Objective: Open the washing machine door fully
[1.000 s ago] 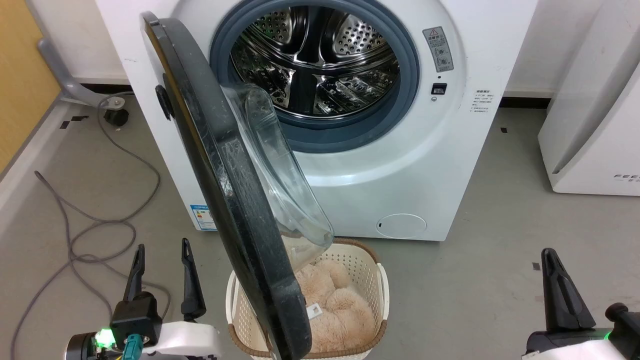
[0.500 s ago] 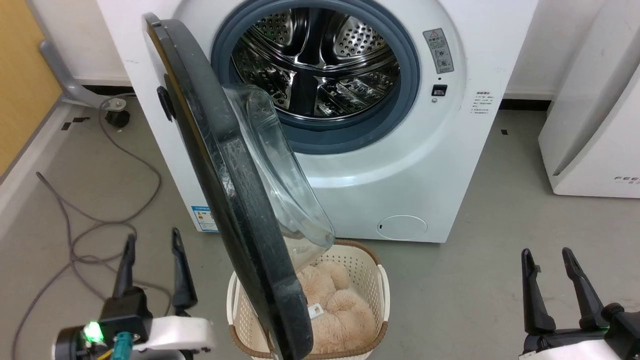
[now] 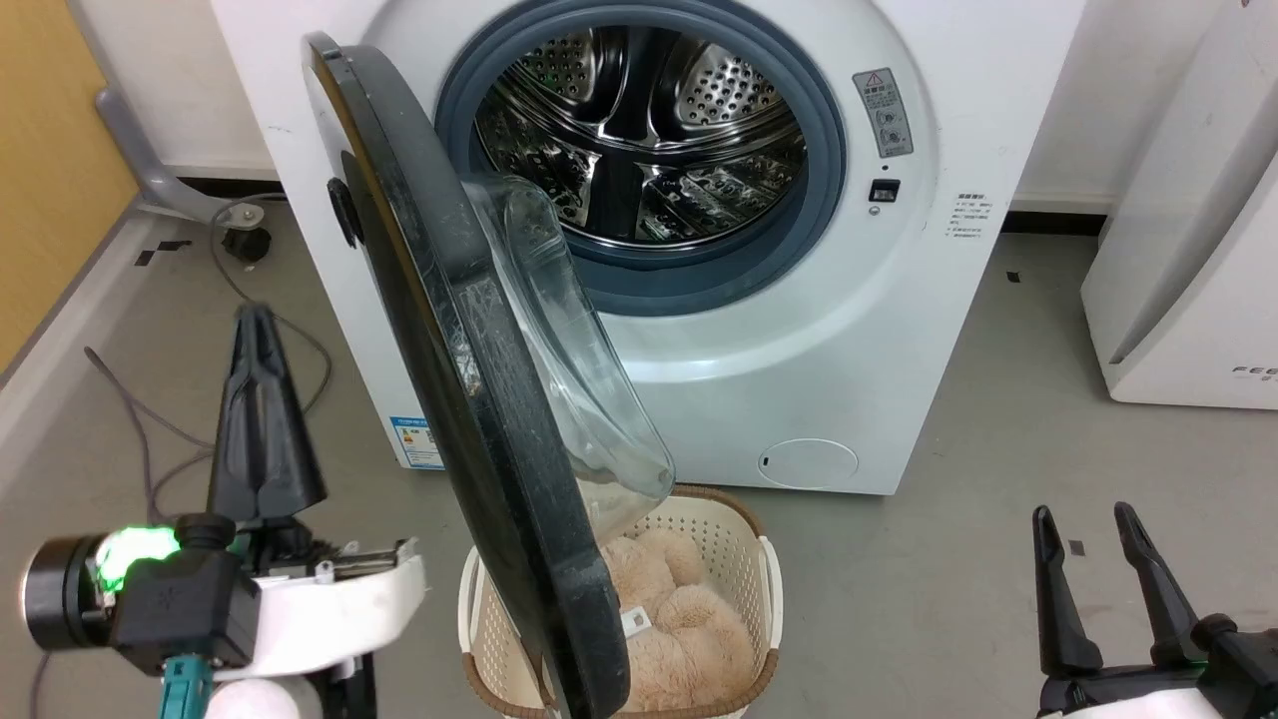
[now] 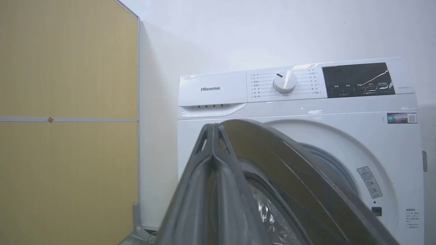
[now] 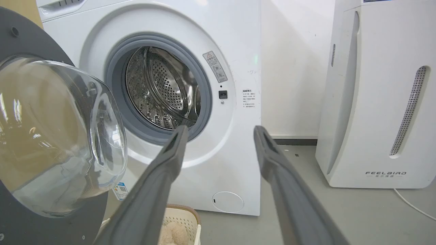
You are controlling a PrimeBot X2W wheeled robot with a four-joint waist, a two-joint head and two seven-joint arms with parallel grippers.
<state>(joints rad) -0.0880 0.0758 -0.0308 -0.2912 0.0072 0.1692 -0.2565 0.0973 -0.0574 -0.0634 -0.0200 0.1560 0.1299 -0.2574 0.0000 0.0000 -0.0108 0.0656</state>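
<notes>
The left gripper (image 3: 256, 325) has risen beside the washing machine door (image 3: 469, 399), fingers now pressed together, empty. The right gripper (image 3: 1086, 524) stays low, fingers apart.

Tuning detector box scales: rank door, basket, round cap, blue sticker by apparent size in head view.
1. door, though it is nearest the camera and seen slantwise
2. basket
3. round cap
4. blue sticker, slightly smaller than the cap

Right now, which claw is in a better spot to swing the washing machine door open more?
Probably the left. The left claw, shut, is up beside the washing machine door, near its outer rim. The right claw, open, sits low and far off to the right.
</notes>
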